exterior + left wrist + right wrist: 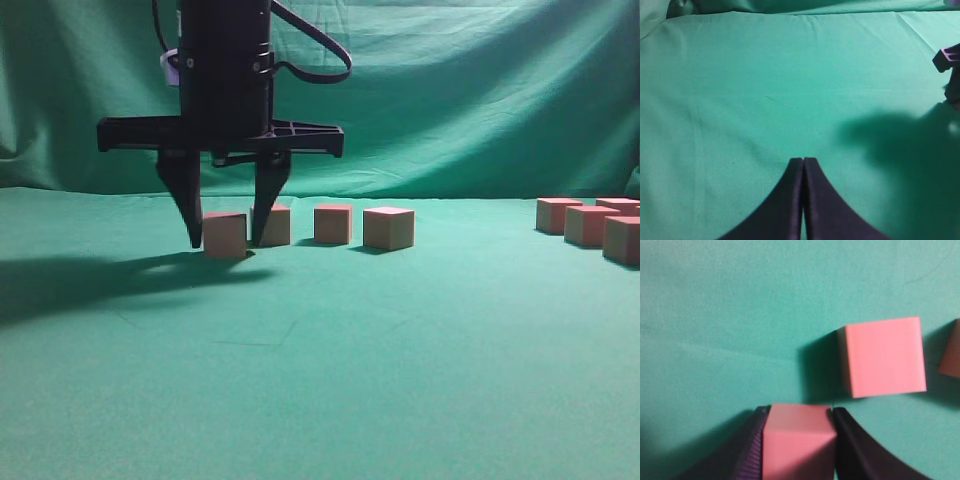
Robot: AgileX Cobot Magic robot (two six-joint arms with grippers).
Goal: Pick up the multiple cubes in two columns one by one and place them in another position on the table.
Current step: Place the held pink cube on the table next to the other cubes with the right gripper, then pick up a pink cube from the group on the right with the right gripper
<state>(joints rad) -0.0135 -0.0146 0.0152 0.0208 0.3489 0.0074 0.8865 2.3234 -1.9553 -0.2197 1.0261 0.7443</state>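
Note:
In the exterior view a row of cubes stands on the teal table (330, 380). The nearest-left cube (225, 235) rests on the cloth between the fingers of my right gripper (228, 240), which hangs straight down over it. The jaws flank the cube closely, with a sliver of space at its right side. From the right wrist the same cube (797, 445) fills the gap of the right gripper (797, 412). Another cube (885, 357) lies just beyond. My left gripper (803, 160) is shut over bare cloth, holding nothing.
Three more cubes (275, 225) (333, 224) (388, 228) continue the row to the right. A second group of cubes (590, 226) sits at the far right edge. A wrinkled green curtain (450, 90) hangs behind. Part of the right arm (950, 57) shows at the left wrist view's right edge.

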